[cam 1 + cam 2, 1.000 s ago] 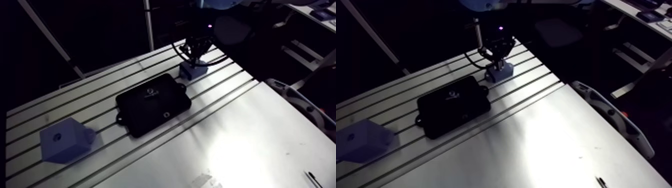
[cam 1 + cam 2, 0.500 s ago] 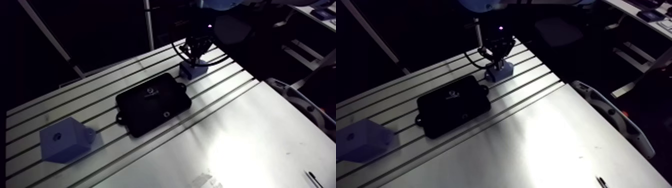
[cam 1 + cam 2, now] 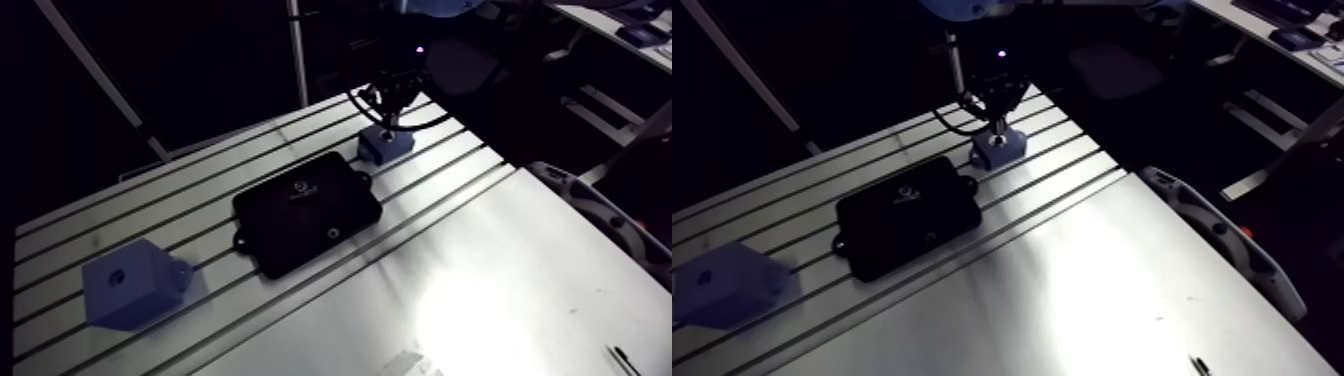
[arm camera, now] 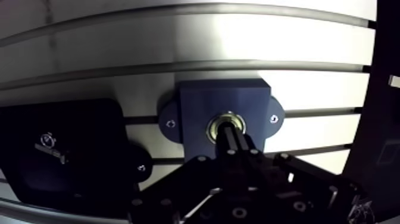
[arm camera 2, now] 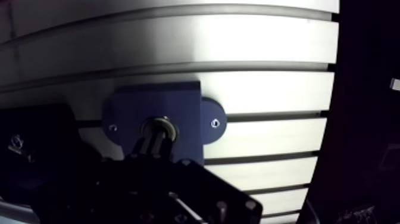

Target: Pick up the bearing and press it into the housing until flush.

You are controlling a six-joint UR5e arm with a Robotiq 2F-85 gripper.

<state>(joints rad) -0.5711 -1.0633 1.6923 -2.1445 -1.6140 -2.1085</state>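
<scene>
A small blue housing (image 4: 196, 107) with two screw ears stands on the slotted table (image 4: 178, 42), at the far end in the arm view (image 3: 385, 147). A metal-ringed bearing (image 4: 221, 122) sits in its middle bore. My gripper (image 4: 231, 138) hangs straight above the housing, fingers shut together into one narrow dark column. Their tips meet at the bearing and cover part of its ring. Whether the bearing's face is level with the housing's top cannot be told.
A flat black case (image 3: 307, 208) lies beside the housing, toward the table's middle. A larger blue block (image 3: 130, 285) with a hole in its face stands at the near left. A dark pen (image 3: 625, 358) lies near the front right corner.
The arm view has shifted a little. The gripper stays over the housing and seems slightly higher, with a bit more of its fingers showing above the block.
</scene>
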